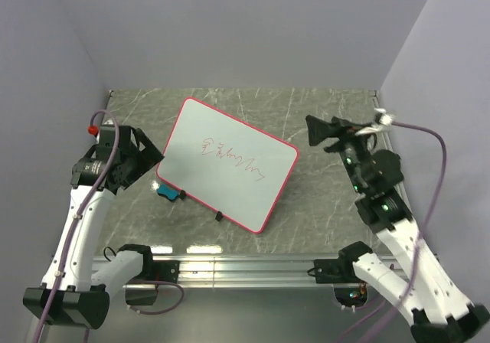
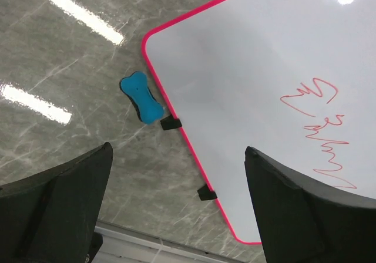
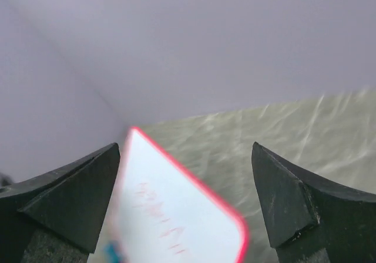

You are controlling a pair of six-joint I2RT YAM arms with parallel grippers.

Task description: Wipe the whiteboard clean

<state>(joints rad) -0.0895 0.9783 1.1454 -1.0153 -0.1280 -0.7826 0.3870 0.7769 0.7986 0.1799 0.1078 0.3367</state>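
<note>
Grey marbled table point(image 1: 329, 197) carries both arms at its near edge; the left gripper point(image 1: 148, 156) and the right gripper point(image 1: 315, 131) hover with fingers spread wide, holding nothing. Between them lies the whiteboard point(image 1: 222, 140), turned diagonally and marked with red scribbles point(image 1: 233, 161). A blue eraser point(image 1: 166, 193) sits just beside its left rim.

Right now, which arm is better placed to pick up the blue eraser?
Left, probably. The left gripper hangs open close to the eraser, which lies beside the whiteboard at its near-left edge and shows in the left wrist view. The right gripper, also open, is across the board, farther away.
</note>
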